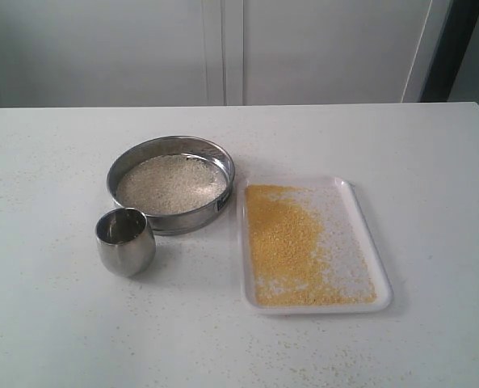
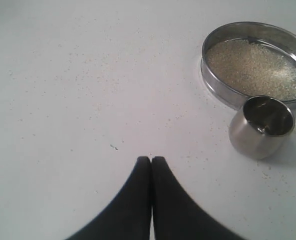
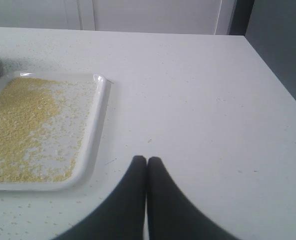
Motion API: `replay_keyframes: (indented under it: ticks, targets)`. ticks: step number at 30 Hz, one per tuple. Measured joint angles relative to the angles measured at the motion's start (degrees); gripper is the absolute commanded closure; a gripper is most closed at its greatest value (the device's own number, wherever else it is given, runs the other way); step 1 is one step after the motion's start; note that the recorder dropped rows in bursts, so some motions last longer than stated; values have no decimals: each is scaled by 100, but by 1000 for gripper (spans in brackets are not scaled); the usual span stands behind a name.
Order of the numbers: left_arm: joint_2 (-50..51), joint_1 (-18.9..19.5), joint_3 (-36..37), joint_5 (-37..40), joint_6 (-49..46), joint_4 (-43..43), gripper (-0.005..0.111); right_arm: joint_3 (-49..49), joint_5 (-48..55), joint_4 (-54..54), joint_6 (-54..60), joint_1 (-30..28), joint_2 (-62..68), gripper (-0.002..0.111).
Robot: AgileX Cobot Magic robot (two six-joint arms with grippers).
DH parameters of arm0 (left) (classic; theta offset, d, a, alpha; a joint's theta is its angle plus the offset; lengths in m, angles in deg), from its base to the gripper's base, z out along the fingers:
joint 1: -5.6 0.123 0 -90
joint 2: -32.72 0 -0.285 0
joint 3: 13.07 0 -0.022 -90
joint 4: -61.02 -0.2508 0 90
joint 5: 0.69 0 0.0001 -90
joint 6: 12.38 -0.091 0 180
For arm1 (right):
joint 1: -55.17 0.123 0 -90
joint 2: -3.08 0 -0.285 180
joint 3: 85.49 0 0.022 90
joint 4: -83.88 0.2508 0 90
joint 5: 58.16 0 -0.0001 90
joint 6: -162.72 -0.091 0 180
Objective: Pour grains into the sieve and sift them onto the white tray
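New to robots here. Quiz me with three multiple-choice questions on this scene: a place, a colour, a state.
1. The steel cup stands: A) on the table beside the sieve B) inside the sieve C) on a shelf
2. The grains on the white tray are: A) black B) golden-yellow C) green
3. The left tool is: A) wide open B) gripping the cup C) shut, empty
Answers: 1 A: it stands on the table next to the sieve. 2 B: yellow bits lie across the white tray. 3 C: it is pressed closed around nothing.
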Motion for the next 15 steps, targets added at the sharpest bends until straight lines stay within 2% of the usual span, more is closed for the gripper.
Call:
replay_keyframes:
  ticks: [6,15]
  targets:
    - [-607,161,606,1,-12,-178,107,0,0,0,0,0,0,108]
    - [-1557,161,1505,-32,-12,-460,107,0,0,0,0,0,0,108]
